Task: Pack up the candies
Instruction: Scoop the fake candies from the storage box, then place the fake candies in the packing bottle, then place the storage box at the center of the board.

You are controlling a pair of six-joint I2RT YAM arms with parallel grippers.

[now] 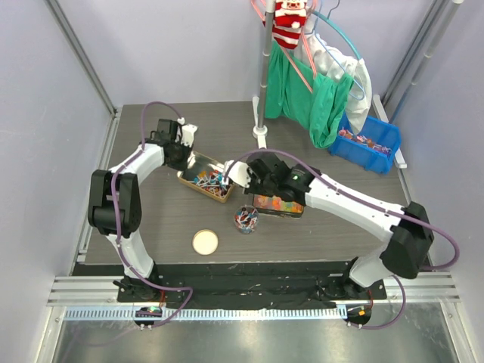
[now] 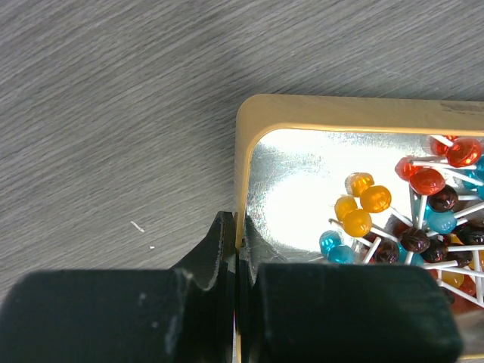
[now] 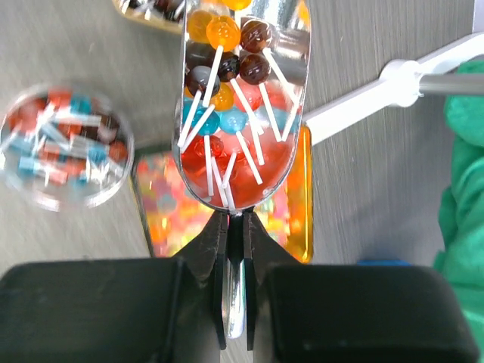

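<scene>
The candies are small round sweets on white sticks, red, blue, orange and brown. Many lie in a gold tin point(image 1: 198, 162) point(image 2: 340, 113), heaped at its right side point(image 2: 423, 219). My left gripper point(image 2: 238, 227) point(image 1: 184, 151) is shut on the tin's rim. My right gripper point(image 3: 236, 223) point(image 1: 253, 184) is shut on the handle of a metal scoop point(image 3: 295, 30) heaped with candies point(image 3: 227, 113). The scoop hangs over a tray of jelly pieces point(image 3: 299, 189) point(image 1: 278, 204). Left of the scoop stands a clear round jar point(image 3: 64, 144) point(image 1: 246, 218) with red and blue candies in it.
A round cream lid point(image 1: 205, 242) lies near the front edge. A stand with a white base point(image 1: 260, 136) point(image 3: 401, 79) holds green cloth point(image 1: 318, 98) point(image 3: 465, 151) at the back. A blue bin point(image 1: 366, 141) of sweets sits at the back right.
</scene>
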